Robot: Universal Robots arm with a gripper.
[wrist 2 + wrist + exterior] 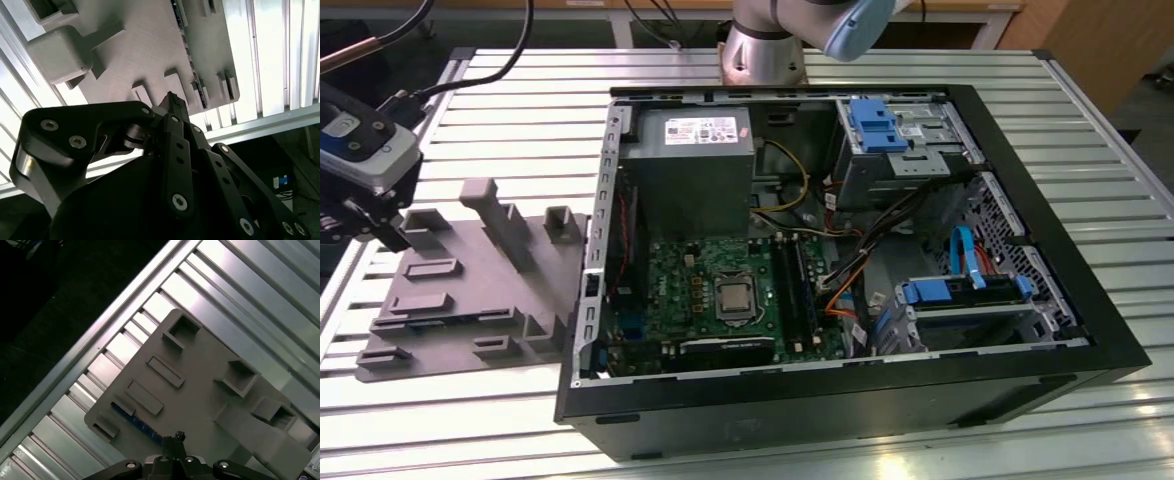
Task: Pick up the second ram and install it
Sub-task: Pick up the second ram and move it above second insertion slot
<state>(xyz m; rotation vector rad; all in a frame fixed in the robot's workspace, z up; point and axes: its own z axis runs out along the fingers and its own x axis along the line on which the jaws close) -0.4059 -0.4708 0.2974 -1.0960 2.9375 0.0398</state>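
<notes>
Over at the exterior view's left edge, the hand (387,232) hangs above the left side of the grey tray (467,290), which lies flat on the slatted metal desk (1121,170). In both wrist views the hand's (176,437) (172,101) fingers look pressed together at the tips, with nothing pinched between them.

In the first wrist view the ram (136,421) shows as a thin blue stick seated on edge in a slot along one side of the tray (200,390), on the side nearest the desk's (240,295) edge. The hand's tips hang well above one end of the ram; they do not touch it.

Right of the tray in the exterior view stands the open case (1067,330), lying on its side in the middle of the frame. Inside, the grey power supply (687,170) fills the upper left. Below it lies the green motherboard (707,270), with long black slots (790,285) along its right side. Blue drive cages sit at the case's upper right (874,120) and lower right (961,292). The arm base (767,45) rises behind the case at top centre.
</notes>
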